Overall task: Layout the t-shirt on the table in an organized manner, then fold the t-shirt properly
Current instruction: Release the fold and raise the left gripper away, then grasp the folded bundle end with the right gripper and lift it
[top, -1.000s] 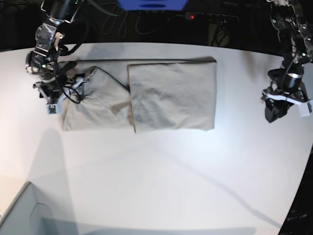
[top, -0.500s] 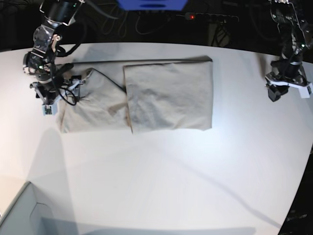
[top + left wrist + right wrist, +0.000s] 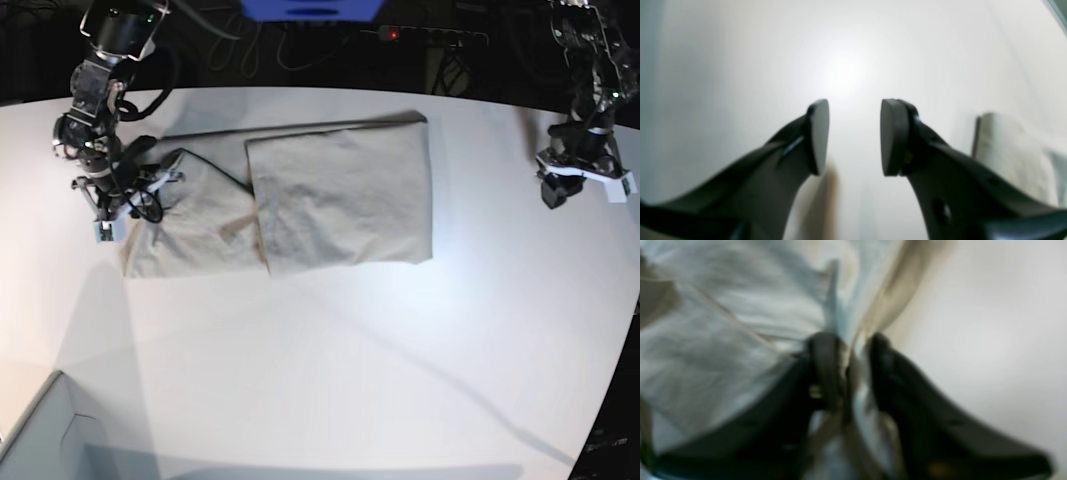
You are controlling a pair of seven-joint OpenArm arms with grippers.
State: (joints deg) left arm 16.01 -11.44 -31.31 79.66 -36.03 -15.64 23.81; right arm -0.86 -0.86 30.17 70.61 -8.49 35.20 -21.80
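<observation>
The t-shirt (image 3: 300,195) lies on the far half of the table (image 3: 380,380), folded into a long band that runs from side to side. In the base view its right part is a neat, nearly square panel lying on top, and its left part is a lower, more rumpled layer with a diagonal crease and one corner drawn up off flat. The cloth is a pale grey-beige, and its far edge shows as a thin dark line.

At that raised left corner sits the right gripper (image 3: 150,185). In the right wrist view (blurred) its two dark fingers (image 3: 823,370) stand close together with a bunched fold of the t-shirt (image 3: 733,326) pinched between them; the fabric rises in a ridge straight out of the narrow gap, so this claw is clamped on the shirt. Bare white table shows to the right of the fingers in that view.

The left gripper (image 3: 556,190) is well apart from the cloth, over the bare table near its far right edge in the base view. In the left wrist view its fingers (image 3: 818,136) stand partly spread, with only white tabletop seen through the gap between them (image 3: 853,136); it holds nothing. A corner of the t-shirt (image 3: 1007,150) shows at the right side of that view, beside one finger but not touching it.

A blue object (image 3: 310,8) and a power strip (image 3: 430,35) with a red light lie in the dark beyond the table's curved far edge.
</observation>
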